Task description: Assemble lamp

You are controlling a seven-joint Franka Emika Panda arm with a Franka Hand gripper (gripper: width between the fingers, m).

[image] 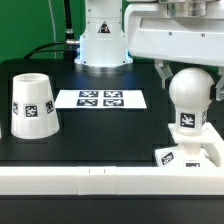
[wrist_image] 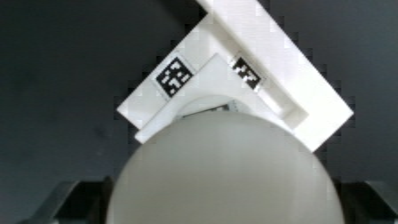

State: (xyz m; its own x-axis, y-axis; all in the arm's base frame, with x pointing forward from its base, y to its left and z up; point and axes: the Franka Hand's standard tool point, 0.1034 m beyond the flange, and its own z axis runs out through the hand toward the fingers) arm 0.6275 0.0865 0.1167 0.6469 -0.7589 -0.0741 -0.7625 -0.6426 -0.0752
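Observation:
The lamp's bulb (image: pixel 190 92) stands upright on its tagged neck (image: pixel 187 122), set on the flat square base (image: pixel 192 153) at the exterior view's right, near the front edge. My gripper (image: pixel 189 76) comes down over the bulb with one finger (image: pixel 163 71) on each side and appears shut on it. In the wrist view the bulb (wrist_image: pixel 222 165) fills the space between the fingers (wrist_image: pixel 79 200), with the base (wrist_image: pixel 249 75) beyond it. The tapered shade (image: pixel 33 103) stands apart at the exterior view's left.
The marker board (image: pixel 100 99) lies flat on the black table between the shade and the bulb. The robot's white body (image: pixel 103 35) stands at the back. A white rail (image: pixel 100 182) runs along the table's front edge.

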